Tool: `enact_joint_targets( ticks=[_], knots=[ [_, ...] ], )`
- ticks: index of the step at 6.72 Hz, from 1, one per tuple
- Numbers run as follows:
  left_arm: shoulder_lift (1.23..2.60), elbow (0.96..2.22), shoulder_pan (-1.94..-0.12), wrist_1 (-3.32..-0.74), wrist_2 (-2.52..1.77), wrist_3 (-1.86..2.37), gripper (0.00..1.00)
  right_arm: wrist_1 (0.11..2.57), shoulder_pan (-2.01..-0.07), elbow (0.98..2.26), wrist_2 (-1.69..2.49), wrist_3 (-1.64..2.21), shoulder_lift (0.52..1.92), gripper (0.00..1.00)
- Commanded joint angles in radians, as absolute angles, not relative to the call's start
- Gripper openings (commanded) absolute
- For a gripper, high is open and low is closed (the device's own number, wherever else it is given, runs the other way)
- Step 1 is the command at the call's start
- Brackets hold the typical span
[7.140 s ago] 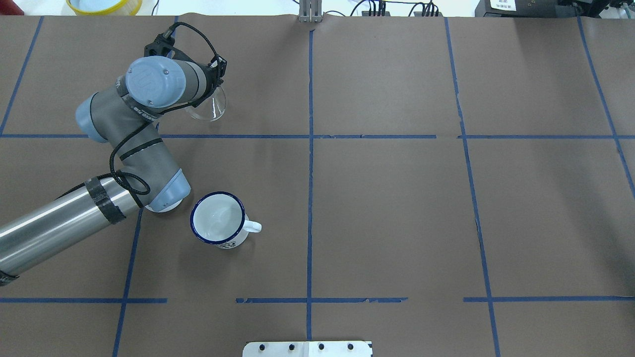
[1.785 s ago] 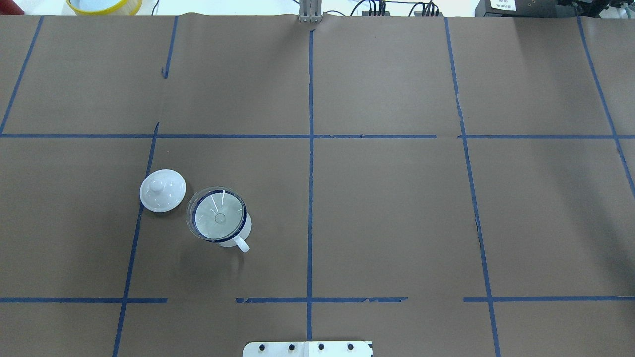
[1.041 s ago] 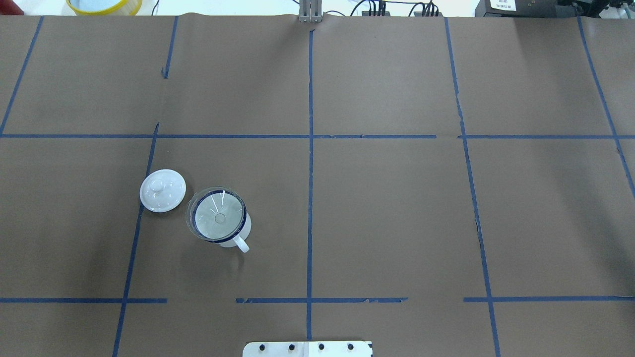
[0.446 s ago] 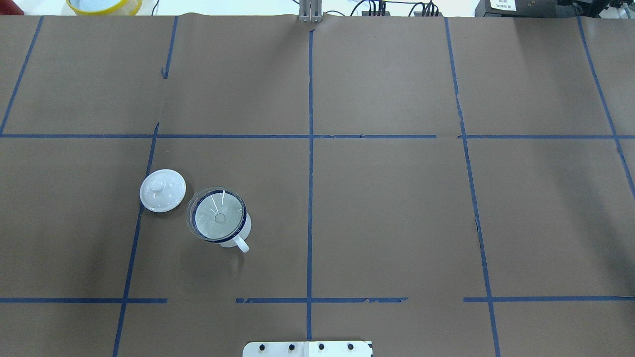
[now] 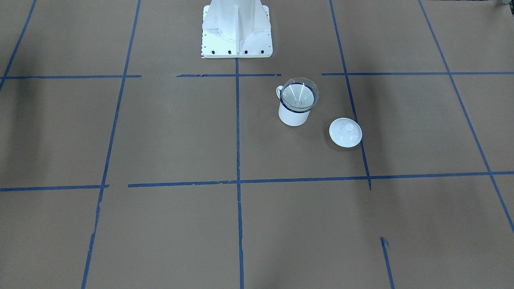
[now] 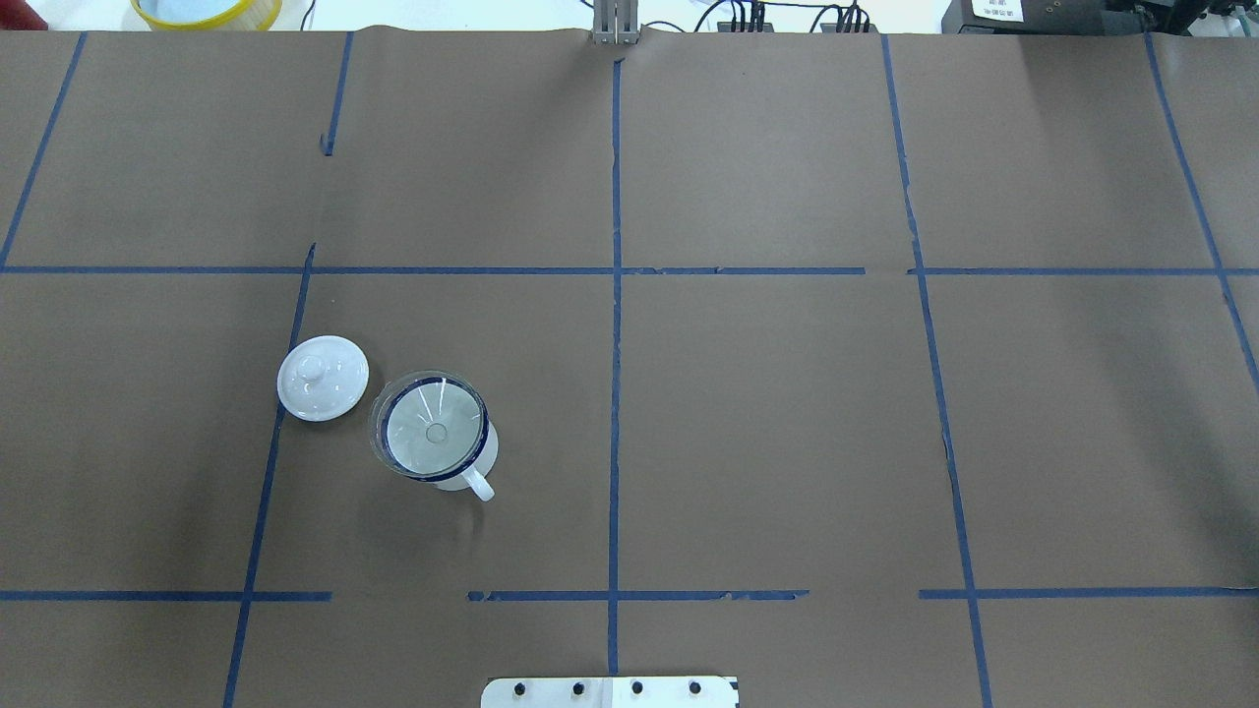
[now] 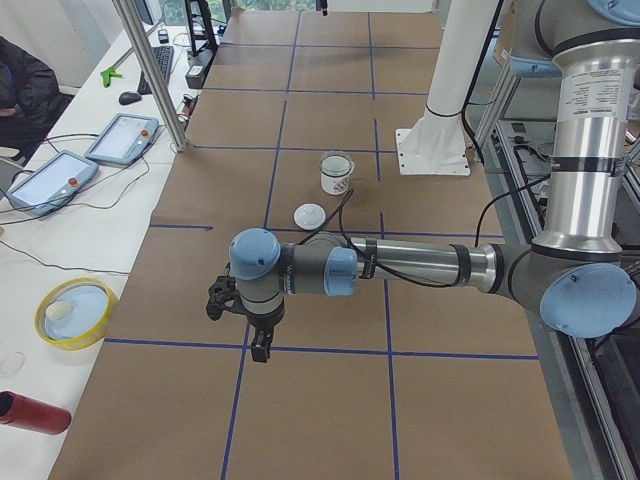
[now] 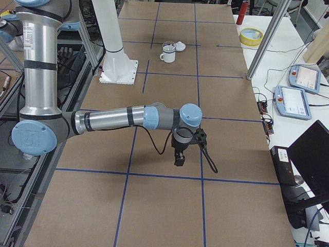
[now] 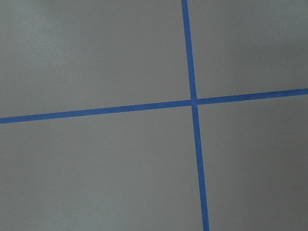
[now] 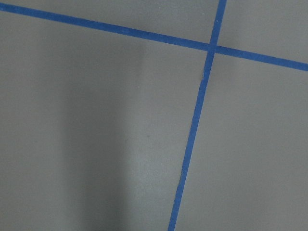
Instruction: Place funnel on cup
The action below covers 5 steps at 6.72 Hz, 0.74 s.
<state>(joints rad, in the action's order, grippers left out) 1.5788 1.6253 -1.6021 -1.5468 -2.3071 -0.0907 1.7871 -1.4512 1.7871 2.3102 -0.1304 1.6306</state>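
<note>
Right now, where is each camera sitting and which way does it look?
Front-facing: across the table, looking down toward the robot's base.
Overhead: behind the robot, looking forward and down; base's edge shows.
Left side: table's end; left arm, left hand nearest.
Right side: other end; right arm, right hand nearest.
Left wrist: looks down at blue tape; no body.
Right wrist: same, another tape cross.
Shared: front-facing and overhead both show funnel on cup.

Just a brown-papered table [image 6: 787,442] gridded off with blue tape [image 6: 616,393], white bench [image 7: 90,250] alongside, yellow dish [image 6: 205,10] upper left.
</note>
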Motion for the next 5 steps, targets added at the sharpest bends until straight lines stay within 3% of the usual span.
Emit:
enact_joint_targets(
  ticks=[1, 5],
  knots=[
    [1.585, 1.629, -1.6, -1.52, -2.307, -0.091, 1.0, 1.787, -1.451, 1.787, 2.31, -0.13, 1.631, 1.0],
    [1.585, 1.632, -1.6, -1.519, -2.307, -0.091, 1.0, 1.787, -1.451, 1.787, 2.31, -0.13, 1.631, 1.0]
  ],
)
